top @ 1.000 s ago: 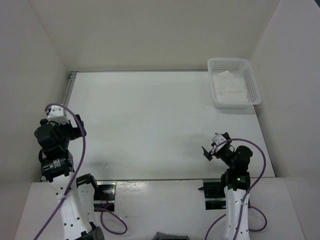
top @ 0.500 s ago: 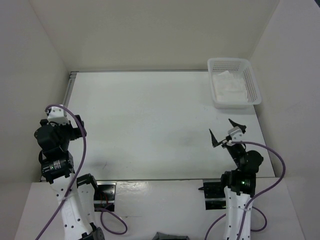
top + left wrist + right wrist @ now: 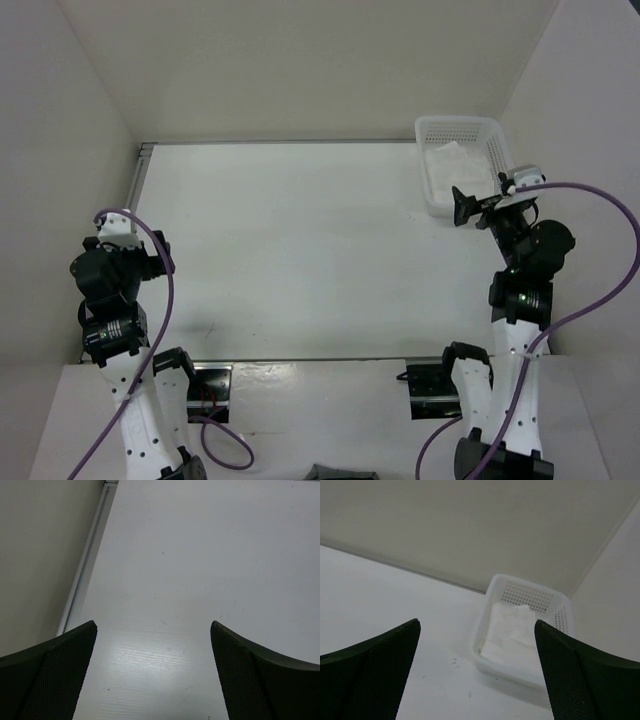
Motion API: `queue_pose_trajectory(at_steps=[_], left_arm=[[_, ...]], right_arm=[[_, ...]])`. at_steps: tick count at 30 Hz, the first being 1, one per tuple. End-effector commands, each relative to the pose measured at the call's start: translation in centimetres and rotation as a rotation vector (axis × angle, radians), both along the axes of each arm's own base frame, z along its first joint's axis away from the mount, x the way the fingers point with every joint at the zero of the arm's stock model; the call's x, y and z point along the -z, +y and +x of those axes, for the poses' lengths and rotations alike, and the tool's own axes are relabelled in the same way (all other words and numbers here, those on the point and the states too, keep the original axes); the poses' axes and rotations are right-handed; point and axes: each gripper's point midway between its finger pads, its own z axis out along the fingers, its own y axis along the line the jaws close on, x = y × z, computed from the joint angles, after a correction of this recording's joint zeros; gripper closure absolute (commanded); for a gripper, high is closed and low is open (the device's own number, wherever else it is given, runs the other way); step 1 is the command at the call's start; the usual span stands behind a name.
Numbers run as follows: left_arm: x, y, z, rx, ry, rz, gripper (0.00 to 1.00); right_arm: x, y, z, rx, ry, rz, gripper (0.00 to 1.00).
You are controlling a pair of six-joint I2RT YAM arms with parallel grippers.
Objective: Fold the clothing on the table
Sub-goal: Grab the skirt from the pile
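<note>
The clothing (image 3: 455, 172) is found in the white basket (image 3: 455, 122), far right corner of the bench (image 3: 300, 250). The right fingers (image 3: 370, 675) are held wide beside it, the left fingers (image 3: 50, 680) wide by the left edge, bare bench between.

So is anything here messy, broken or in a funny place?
Nothing looks spilled or broken. One odd thing: the clothing sits inside the basket at the far right corner of the table, not laid out flat for folding.
</note>
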Motion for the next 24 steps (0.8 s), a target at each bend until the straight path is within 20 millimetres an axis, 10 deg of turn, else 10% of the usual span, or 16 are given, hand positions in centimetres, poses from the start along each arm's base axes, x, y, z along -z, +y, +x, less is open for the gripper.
queue_pose_trajectory(at_steps=[1,10,11,17,24], left_arm=[[-2.2,-0.3,0.1,0.02,-0.053,0.028,0.0],[-1.8,-0.4,0.2,0.031,-0.036,0.026,0.0],[-2.0,-0.4,0.1,0.031,-0.044,0.03,0.0],[-2.0,-0.3,0.0,0.022,-0.043,0.032,0.0],[-1.4,0.2,0.7,0.01,-0.009,0.01,0.0]], right_arm=[[-1.3,-1.0,1.2,0.017,0.041,0.035,0.02],[4.0,-3.8,6.7,0.019,0.537,0.128,0.02],[2.2,-3.4,7.5,0.02,0.527,0.111,0.02],[6.6,-0.6,13.7,-0.059,0.777,0.213,0.02],[12.3,-1.8,19.5,0.117,0.915,0.227,0.02]])
